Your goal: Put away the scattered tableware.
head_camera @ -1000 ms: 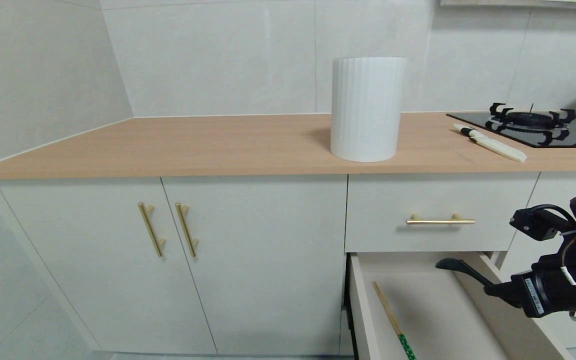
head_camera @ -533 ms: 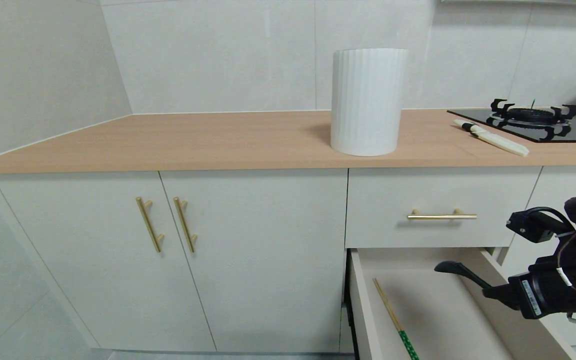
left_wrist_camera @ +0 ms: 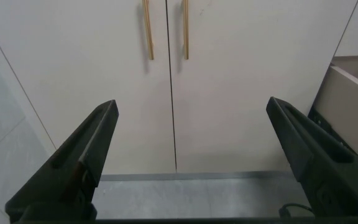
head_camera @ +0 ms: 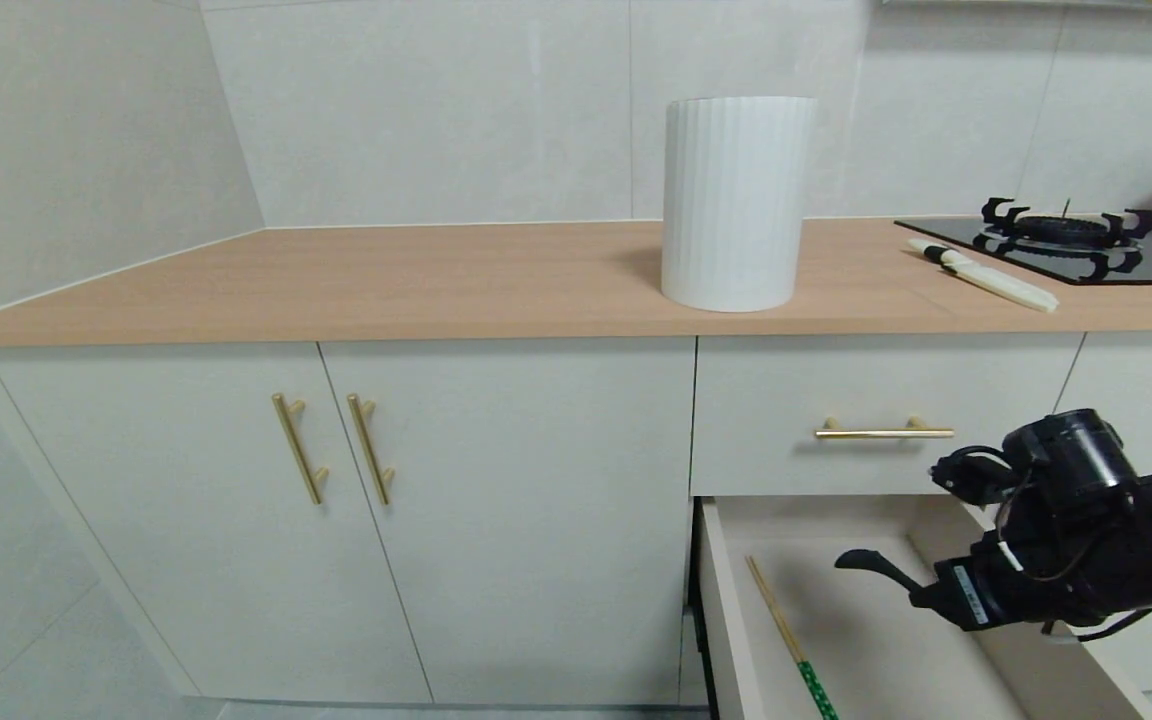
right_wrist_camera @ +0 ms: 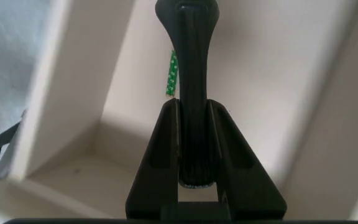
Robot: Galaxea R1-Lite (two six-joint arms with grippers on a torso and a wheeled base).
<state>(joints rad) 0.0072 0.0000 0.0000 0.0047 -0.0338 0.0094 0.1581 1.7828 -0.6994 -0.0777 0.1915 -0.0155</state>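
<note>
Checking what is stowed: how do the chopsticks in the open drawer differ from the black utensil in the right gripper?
The chopsticks lie on the drawer floor; the black utensil is clamped in the right gripper, over the drawer. The chopsticks are thin pale wood with a green end; the utensil is thicker, all black. Both are long and slender.

Chopsticks (head_camera: 784, 640) hugging left wall of open drawer (head_camera: 724, 610), shut drawer front (head_camera: 876, 385) above

The countertop (head_camera: 436, 285) looks matt wood, the drawer handle (head_camera: 884, 433) polished metal, chopsticks (head_camera: 776, 625) wooden.
</note>
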